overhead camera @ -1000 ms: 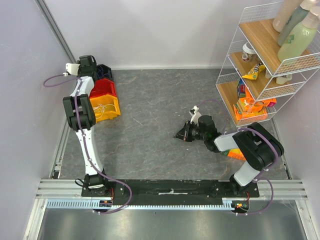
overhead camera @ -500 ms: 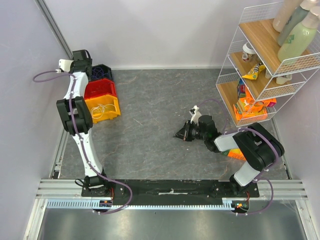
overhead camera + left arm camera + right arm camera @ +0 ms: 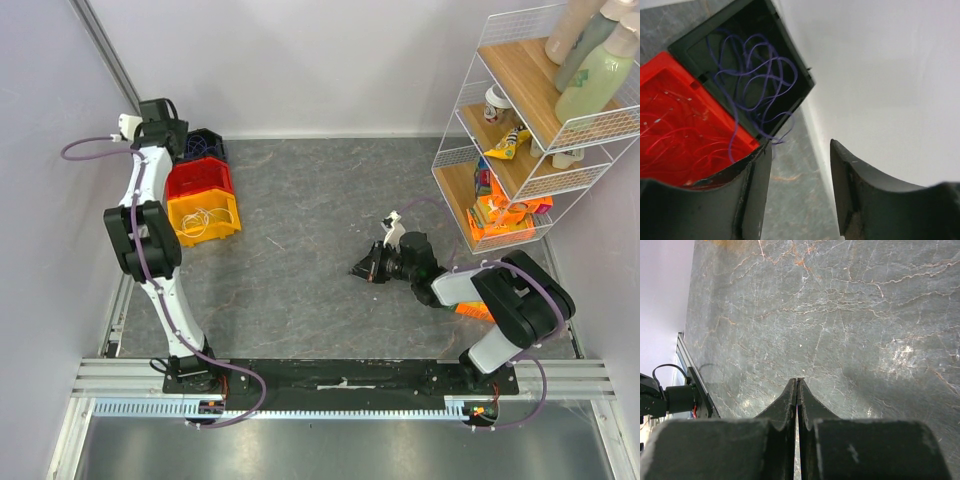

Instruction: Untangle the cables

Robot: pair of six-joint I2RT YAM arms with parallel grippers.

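Note:
Purple cables (image 3: 755, 75) lie looped in a dark bin (image 3: 800, 75), with one strand hanging over its near edge. Red cables (image 3: 675, 135) fill the red bin (image 3: 742, 137) beside it. White cables (image 3: 205, 215) rest in the yellow bin (image 3: 225, 228). My left gripper (image 3: 800, 165) hovers open by the dark bin's corner, against the back wall, with nothing between its fingers. In the top view it (image 3: 172, 128) is at the back left. My right gripper (image 3: 798, 381) is shut and empty, tips on the bare table, mid-right in the top view (image 3: 360, 270).
The three bins (image 3: 200, 178) stand in a row along the left wall. A wire shelf (image 3: 520, 150) with bottles and snack packs stands at the right. An orange item (image 3: 465, 308) lies under the right arm. The metal rail (image 3: 340, 378) runs along the near edge.
My left arm has drawn back and to the left, off the bins toward the wall corner. Its jaws narrowed a little. The right arm has stayed put.

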